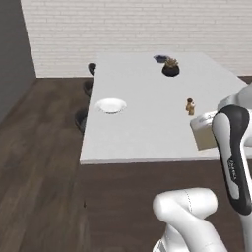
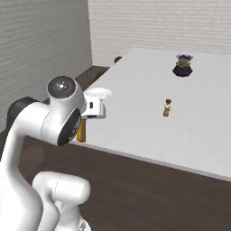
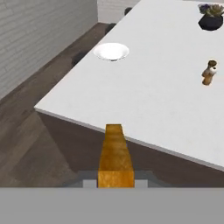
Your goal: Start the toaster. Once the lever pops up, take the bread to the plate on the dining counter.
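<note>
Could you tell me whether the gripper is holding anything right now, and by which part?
Yes: the gripper holds the bread edge-on, clamped at its near end; the rest juts out toward the dining counter.

The robot arm [image 2: 40, 135] is glossy white with rounded, bulbous links. Dark grey caps cover its joints, one a shiny round disc. A black strip with faint small markings runs along one link.
</note>
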Motion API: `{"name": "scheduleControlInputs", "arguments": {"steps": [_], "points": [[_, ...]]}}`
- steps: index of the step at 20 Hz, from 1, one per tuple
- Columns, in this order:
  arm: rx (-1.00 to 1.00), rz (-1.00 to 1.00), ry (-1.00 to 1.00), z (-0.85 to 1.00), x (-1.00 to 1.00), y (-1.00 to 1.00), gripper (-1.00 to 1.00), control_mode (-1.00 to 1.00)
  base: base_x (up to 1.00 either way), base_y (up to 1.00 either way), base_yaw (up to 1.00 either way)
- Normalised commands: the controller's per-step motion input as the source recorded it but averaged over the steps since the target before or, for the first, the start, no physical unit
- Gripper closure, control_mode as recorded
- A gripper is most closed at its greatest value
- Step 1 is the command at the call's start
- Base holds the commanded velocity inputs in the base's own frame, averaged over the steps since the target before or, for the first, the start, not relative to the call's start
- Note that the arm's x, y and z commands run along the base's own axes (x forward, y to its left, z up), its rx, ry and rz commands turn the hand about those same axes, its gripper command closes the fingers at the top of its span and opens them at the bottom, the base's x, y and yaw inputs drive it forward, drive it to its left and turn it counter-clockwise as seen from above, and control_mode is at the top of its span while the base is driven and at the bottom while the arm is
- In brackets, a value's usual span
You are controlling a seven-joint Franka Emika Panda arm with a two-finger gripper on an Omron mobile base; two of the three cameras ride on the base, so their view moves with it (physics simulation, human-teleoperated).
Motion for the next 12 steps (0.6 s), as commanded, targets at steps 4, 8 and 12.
{"name": "scheduleControlInputs", "arguments": {"steps": [4, 8, 12], "points": [[0.00, 0.00, 0.00, 0.00, 0.00, 0.00, 1.00, 1.00, -0.78, 1.00, 0.31], [0.00, 0.00, 0.00, 0.00, 0.00, 0.00, 1.00, 1.00, -0.30, 1.00, 0.16], [0.00, 0.00, 0.00, 0.00, 0.00, 0.00, 1.00, 1.00, 0.05, 1.00, -0.01]]}}
